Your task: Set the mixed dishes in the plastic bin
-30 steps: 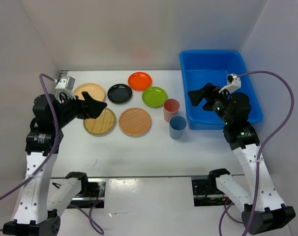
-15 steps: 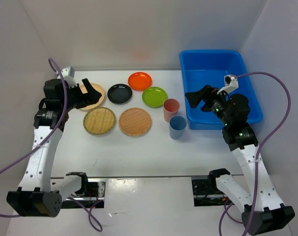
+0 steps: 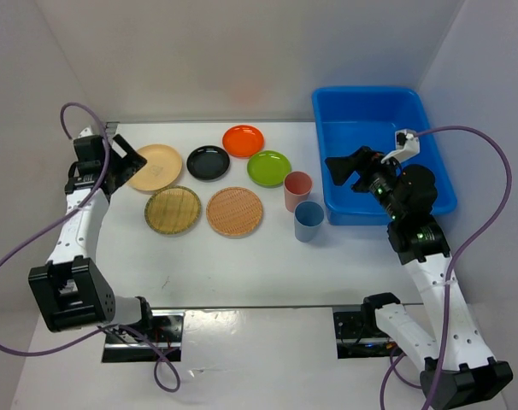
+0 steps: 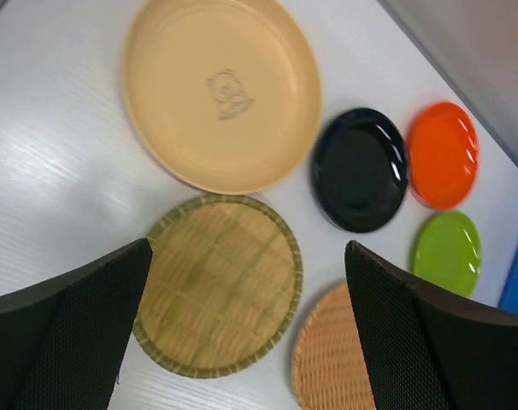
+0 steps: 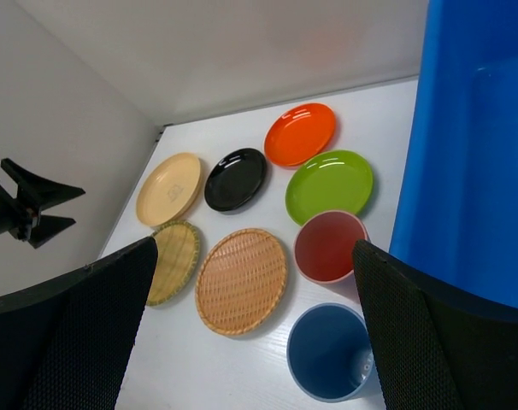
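Tan plate (image 3: 155, 166), black plate (image 3: 208, 161), orange plate (image 3: 243, 140) and lime green plate (image 3: 269, 167) lie in a row on the table. Two bamboo trays (image 3: 173, 209) (image 3: 235, 211) lie in front of them. The pink cup (image 3: 297, 190) and blue cup (image 3: 309, 220) stand upright beside the blue plastic bin (image 3: 383, 192). My left gripper (image 3: 126, 161) is open and empty at the tan plate's left edge; its wrist view looks down on the greenish tray (image 4: 216, 295). My right gripper (image 3: 344, 168) is open and empty above the bin's left wall, to the right of the cups (image 5: 327, 350).
White walls close in the table on the left, back and right. The bin's inside (image 3: 370, 128) holds nothing that shows. The left arm's cable (image 3: 71, 120) loops near the left wall.
My left arm has swung back and left, off the greenish bamboo tray, to the table's left edge by the tan plate. The right gripper has barely moved. No dish has moved.
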You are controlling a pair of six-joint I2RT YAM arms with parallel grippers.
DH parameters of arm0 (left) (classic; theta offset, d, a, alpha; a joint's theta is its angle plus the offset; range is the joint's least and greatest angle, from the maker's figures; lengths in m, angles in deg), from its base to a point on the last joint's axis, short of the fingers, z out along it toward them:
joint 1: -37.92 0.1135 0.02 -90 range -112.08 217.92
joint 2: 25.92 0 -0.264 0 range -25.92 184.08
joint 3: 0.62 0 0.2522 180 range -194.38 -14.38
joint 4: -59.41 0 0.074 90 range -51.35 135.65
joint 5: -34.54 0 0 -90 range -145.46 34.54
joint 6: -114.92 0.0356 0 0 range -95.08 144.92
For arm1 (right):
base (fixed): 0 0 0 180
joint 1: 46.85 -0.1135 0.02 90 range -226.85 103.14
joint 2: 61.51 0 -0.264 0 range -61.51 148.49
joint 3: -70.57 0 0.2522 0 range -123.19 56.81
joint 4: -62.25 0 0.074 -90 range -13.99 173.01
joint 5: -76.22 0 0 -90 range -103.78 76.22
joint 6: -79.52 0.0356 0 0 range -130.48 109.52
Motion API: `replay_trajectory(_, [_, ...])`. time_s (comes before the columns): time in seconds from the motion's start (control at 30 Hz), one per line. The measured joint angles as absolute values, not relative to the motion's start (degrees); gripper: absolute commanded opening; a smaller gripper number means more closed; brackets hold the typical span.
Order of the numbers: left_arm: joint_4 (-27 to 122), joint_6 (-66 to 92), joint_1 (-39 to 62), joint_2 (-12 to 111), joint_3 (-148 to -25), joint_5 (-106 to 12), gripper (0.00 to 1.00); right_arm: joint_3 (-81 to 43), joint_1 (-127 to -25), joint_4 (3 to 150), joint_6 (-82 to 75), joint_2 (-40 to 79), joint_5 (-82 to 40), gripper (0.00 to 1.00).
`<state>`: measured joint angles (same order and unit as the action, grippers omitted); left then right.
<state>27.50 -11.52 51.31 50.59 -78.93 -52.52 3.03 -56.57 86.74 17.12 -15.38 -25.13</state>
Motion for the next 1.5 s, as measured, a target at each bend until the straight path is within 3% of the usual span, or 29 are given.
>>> replay_trajectory(0.5, [34.98, -16.7, 58.37, 68.08, -77.49, -56.65, 1.0, 2.92, -56.64, 86.84, 16.57, -10.42, -25.68, 0.99])
replay_trajectory(1.07, [44.33, -19.02, 59.0, 83.73, -82.28, -56.65, 0.87, 2.81, -58.06, 87.68, 15.32, -8.62, -25.64, 0.99])
replay_trajectory(1.23, [46.23, -19.13, 59.0, 85.43, -83.2, -56.69, 0.71, 1.78, -61.84, 88.05, 15.3, -6.9, -23.34, 0.99])
replay_trajectory(1.37, [46.14, -18.95, 58.65, 86.61, -84.48, -57.5, 0.69, 1.74, -62.38, 88.11, 15.32, -6.68, -21.64, 0.99])
replay_trajectory(1.5, [45.14, -18.43, 56.88, 88.3, -86.89, -60.71, 0.58, 1.72, -62.38, 88.16, 15.35, -7.12, -20.15, 0.99])
